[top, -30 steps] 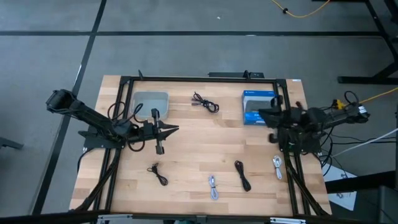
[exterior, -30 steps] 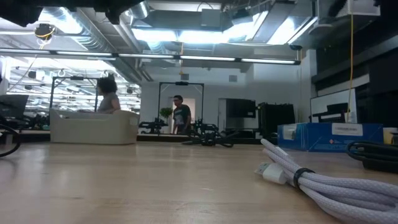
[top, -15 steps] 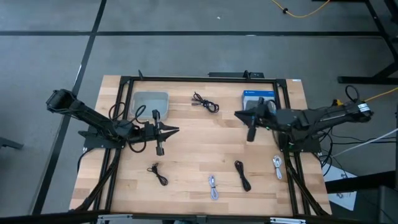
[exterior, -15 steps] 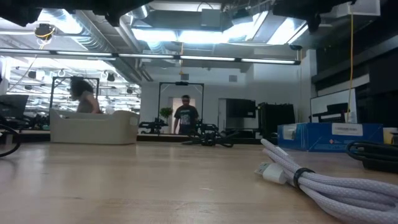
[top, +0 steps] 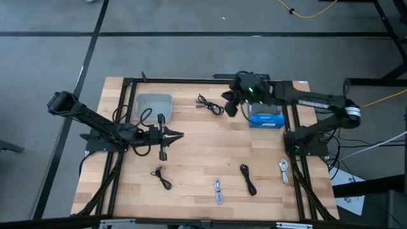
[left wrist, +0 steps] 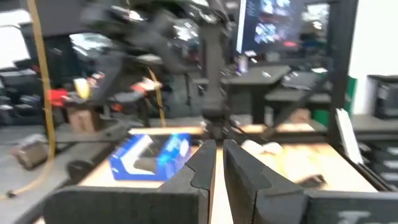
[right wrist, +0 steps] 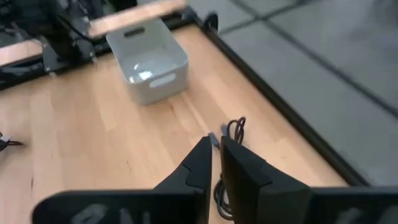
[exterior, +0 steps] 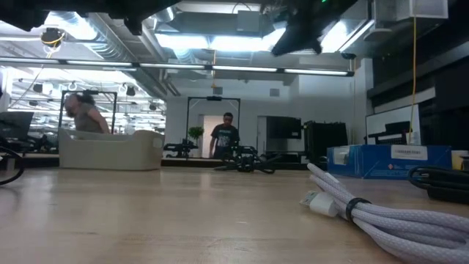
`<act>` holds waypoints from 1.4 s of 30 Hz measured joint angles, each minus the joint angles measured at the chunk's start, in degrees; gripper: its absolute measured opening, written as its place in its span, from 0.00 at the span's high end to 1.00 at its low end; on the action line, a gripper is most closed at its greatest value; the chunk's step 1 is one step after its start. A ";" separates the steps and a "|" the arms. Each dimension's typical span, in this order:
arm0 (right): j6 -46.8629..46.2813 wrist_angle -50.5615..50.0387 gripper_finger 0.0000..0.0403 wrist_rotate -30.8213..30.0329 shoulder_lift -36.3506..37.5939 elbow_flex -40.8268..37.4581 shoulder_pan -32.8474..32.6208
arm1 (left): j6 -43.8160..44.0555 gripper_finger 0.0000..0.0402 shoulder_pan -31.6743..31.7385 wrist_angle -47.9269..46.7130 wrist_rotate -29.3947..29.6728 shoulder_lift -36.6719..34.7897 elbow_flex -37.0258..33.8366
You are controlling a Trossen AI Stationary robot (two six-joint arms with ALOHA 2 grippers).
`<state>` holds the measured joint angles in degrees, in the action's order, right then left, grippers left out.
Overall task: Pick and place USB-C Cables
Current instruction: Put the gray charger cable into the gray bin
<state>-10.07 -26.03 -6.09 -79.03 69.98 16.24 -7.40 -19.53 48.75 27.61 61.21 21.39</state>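
Black cable (top: 210, 105) lies loose at bench's far edge, between tray (top: 153, 104) and blue box (top: 265, 112). My right gripper (top: 231, 105) hangs above it, just beside box; wrist view puts the cable right past my fingertips (right wrist: 200, 152). Right jaws narrow, nearly together, nothing between them. Left gripper (top: 163, 149) waits mid-bench on tray side, jaws likewise near shut, empty.

Progress, judged from layout: none done yet. Tray looks empty in the overhead and right wrist views. Five cables on the wood, all apart from each other:
- far black one (target, prob.)
- black (top: 162, 178), near edge, left side
- grey (top: 218, 191), near edge, centre
- black (top: 248, 179), right of centre
- white (top: 283, 170), near right rail

Low view: braided grey cable (exterior: 366, 211) close to lens; people far off in room behind, not at bench.

Left to do: all five picks. For the first I'd need to open jaws wider before descending; at this gap they'd push the bundle rather than straddle it.
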 joint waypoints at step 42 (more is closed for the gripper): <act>7.39 1.48 0.90 12.29 -18.81 3.76 9.53 | 2.76 0.94 -2.14 -4.15 -4.52 0.02 0.00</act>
<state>-2.68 -24.55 6.19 -97.84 73.73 25.76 -4.64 -21.67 44.60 23.09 61.23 21.39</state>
